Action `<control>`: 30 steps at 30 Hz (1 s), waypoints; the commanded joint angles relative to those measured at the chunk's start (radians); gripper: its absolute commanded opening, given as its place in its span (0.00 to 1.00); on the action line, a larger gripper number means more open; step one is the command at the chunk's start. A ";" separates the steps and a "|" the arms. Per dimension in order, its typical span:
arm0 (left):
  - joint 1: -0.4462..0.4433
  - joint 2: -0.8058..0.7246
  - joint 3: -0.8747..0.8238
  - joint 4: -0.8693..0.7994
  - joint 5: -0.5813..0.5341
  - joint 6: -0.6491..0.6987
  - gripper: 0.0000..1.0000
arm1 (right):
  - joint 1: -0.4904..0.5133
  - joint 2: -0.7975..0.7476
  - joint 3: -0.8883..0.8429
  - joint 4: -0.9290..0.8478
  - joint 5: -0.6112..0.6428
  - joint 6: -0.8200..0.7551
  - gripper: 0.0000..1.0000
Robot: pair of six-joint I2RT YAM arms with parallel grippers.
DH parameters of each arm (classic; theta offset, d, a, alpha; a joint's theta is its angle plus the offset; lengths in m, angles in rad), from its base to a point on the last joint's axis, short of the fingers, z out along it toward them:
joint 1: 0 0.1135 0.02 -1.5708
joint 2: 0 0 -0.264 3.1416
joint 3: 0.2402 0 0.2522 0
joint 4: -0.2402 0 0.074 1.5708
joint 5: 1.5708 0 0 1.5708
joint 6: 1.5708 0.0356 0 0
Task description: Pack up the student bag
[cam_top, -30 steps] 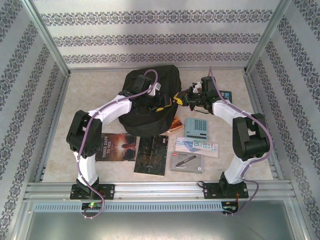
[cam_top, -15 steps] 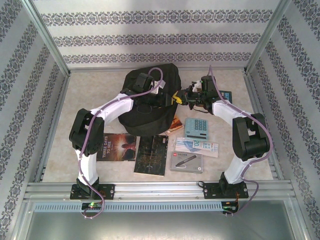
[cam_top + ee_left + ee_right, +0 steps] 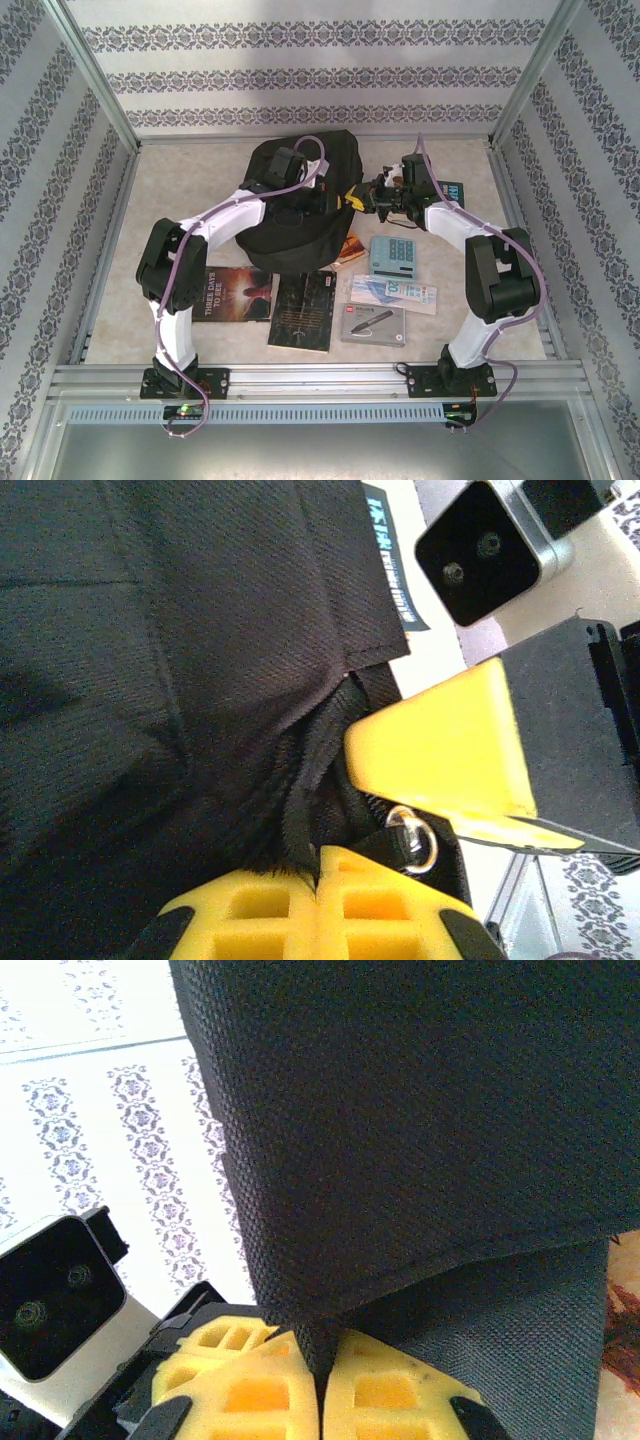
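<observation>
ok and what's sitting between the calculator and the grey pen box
A flat white and teal packet lies between the calculator and the grey pen box, as the top external view shows.

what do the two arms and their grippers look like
The left arm and right arm have white links, black joints and a lilac cable along each. The left gripper and right gripper carry yellow grid-patterned fingers on black mounts.
</observation>
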 commanded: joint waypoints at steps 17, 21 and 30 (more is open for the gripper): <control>0.019 -0.168 -0.177 0.082 -0.024 -0.038 0.00 | -0.028 -0.061 0.022 -0.135 0.039 -0.090 0.00; 0.018 -0.191 -0.238 0.157 -0.022 -0.114 0.00 | -0.027 -0.063 0.023 -0.138 0.045 -0.085 0.00; 0.019 -0.239 -0.311 0.186 -0.068 -0.202 0.00 | -0.030 -0.069 0.011 -0.148 0.063 -0.091 0.00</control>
